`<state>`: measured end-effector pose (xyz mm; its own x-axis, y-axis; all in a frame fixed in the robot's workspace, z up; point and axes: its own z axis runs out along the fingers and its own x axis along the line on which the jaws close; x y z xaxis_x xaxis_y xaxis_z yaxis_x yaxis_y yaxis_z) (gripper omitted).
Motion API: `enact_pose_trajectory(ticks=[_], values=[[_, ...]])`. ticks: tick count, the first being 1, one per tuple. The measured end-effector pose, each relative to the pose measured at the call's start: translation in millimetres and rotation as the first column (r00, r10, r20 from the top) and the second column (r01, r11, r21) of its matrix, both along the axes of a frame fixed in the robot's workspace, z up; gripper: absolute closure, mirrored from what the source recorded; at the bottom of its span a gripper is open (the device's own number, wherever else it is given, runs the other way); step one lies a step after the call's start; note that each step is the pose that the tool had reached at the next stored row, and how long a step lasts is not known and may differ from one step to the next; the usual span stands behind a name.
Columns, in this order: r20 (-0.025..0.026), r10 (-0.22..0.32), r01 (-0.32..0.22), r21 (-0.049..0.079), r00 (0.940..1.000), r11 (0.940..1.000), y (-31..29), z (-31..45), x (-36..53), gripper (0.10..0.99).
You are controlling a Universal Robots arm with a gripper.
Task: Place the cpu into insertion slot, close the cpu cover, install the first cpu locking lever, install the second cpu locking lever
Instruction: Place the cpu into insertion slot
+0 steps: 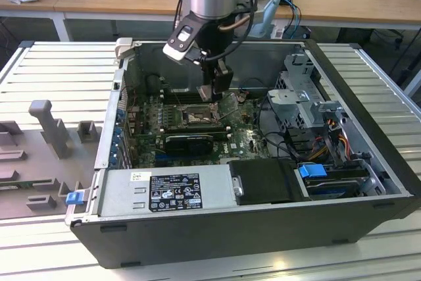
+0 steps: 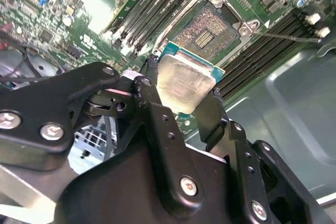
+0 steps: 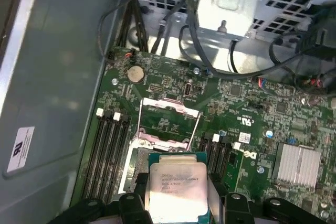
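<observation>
Here, low in the first wrist view, our gripper (image 3: 177,186) clamps the light, stiff, likely fragile cpu (image 3: 176,195) by its edges.

Straight above the insertion slot (image 2: 207,30) the way stood clear below the cpu (image 2: 184,82) in the gripper (image 1: 215,95), hemmed by the raised cpu cover (image 3: 170,102) alongside, the black card (image 1: 189,141) nearby, and the drive cage (image 1: 299,97) with cables (image 1: 263,115) toward the exterior view's right
</observation>
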<state>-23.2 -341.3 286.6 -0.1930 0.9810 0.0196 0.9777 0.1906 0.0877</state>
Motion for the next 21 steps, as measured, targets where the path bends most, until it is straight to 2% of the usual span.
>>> enact_pose_trajectory(ticks=[5, 11, 15, 17, 19, 21], values=[[0.0001, -0.09, 0.09, 0.0, 0.9959, 0.9959, 0.0, -2.1, 0.0, 0.557], [0.0, -0.107, 0.107, 0.0, 0.9943, 0.9943, 0.0, -6.1, -0.9, 0.557], [0.0, -0.141, 0.141, 0.0, 0.9901, 0.9901, 0.2, -13.2, -1.8, 0.557], [0.0001, -0.141, 0.141, 0.0, 0.99, 0.99, 0.3, -17.4, -4.3, 0.557], [-0.0001, -0.142, 0.142, -0.001, 0.9898, 0.9898, 0.4, -18.2, -4.4, 0.557], [0.0001, -0.178, 0.178, 0.0, 0.9841, 0.9841, 0.6, -19.1, -4.4, 0.557]])
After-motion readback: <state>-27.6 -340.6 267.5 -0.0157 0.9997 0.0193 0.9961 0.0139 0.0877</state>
